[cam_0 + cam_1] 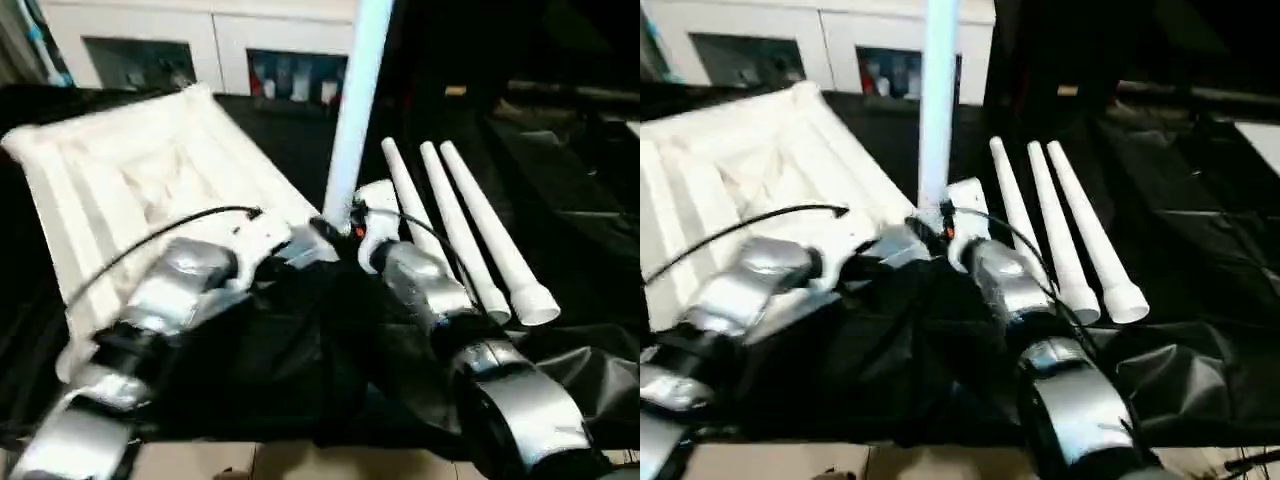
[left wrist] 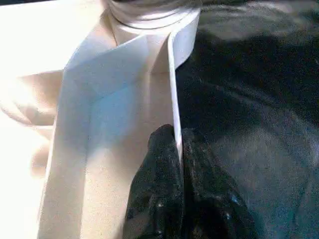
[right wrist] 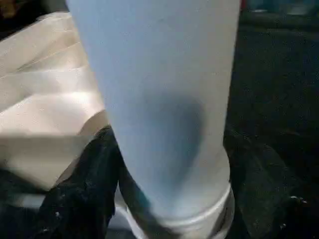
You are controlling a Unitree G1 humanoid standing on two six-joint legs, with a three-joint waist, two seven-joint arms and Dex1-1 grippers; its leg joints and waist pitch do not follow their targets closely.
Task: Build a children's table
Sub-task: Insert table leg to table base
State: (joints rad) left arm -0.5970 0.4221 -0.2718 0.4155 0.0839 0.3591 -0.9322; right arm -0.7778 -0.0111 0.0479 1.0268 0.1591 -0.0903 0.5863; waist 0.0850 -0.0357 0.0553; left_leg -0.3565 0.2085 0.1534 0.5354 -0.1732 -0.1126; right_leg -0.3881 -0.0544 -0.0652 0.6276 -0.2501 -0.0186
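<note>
Black-draped desk (image 1: 560,230) carried the upturned tabletop (image 1: 130,180) at left; left hand (image 2: 179,149) pinched its near rim, right hand (image 3: 164,199) clasped the upright leg (image 1: 355,100) over the corner socket (image 2: 149,12), three legs (image 1: 470,240) lying right.

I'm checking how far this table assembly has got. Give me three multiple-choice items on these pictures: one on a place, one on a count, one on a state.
1. Where does the upright leg stand?
A. at the table top's near corner
B. among the loose legs
C. on the floor

2. How many loose legs lie on the black cloth?
A. one
B. three
C. five

3. What does the left gripper do?
A. hangs open
B. pinches the top's thin rim
C. holds a leg

Key: 1 A, its base meets the corner socket; 2 B, three lie side by side; 3 B, the black fingers close on the rim.
</note>
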